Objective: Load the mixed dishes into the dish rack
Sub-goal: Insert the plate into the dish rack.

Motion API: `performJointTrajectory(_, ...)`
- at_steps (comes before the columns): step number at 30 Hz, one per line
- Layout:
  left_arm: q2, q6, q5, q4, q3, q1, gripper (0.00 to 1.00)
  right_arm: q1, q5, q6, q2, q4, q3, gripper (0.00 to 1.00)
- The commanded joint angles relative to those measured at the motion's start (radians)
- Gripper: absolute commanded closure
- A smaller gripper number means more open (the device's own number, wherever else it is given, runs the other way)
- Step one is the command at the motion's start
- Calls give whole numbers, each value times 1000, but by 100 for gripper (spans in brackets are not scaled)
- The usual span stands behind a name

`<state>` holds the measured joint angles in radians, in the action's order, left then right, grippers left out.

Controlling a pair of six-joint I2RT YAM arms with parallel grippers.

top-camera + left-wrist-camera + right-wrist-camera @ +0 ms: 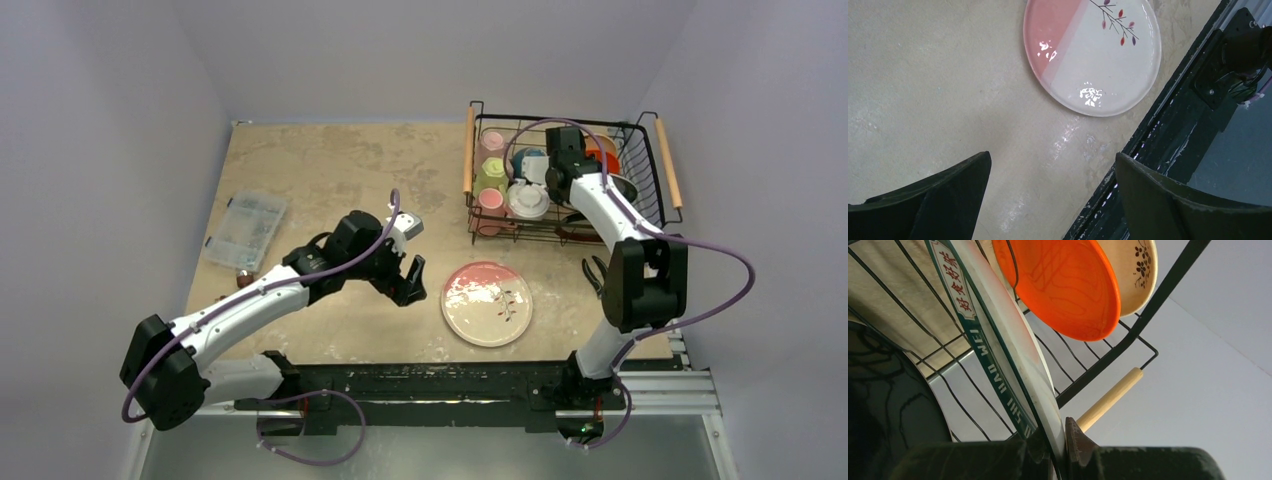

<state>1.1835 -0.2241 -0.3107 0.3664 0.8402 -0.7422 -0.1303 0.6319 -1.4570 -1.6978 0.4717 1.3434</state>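
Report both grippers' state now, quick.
Left gripper: open, holding nothing.
Right gripper: shut on the rim of the lettered white plate in the dish rack.

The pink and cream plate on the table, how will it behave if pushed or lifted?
The plate looks rigid and glazed, so probably breakable. Its bright glare suggests a slippery surface. Lying flat, it would likely slide, not tip, when pushed.

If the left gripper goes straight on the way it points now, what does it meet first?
Most likely the bare table, just short of the plate, since the left gripper tilts downward. Depth is unclear; it could touch the plate's rim instead.
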Motion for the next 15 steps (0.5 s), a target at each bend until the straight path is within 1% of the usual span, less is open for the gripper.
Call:
performJointTrajectory(1,10,25,5,-20,57,-3,6,-7,15,1,21,-241,117,100)
performJointTrajectory(9,34,38,5,-19,71,-3,3,-38,20,-4,40,-229,184,100)
performJointTrajectory(13,41,41,5,-24,71,-3,3,-34,-10,-13,7,-242,194,100)
performJointTrajectory(15,41,45,5,-23,68,-3,2,-33,3,-20,-11,-232,195,100)
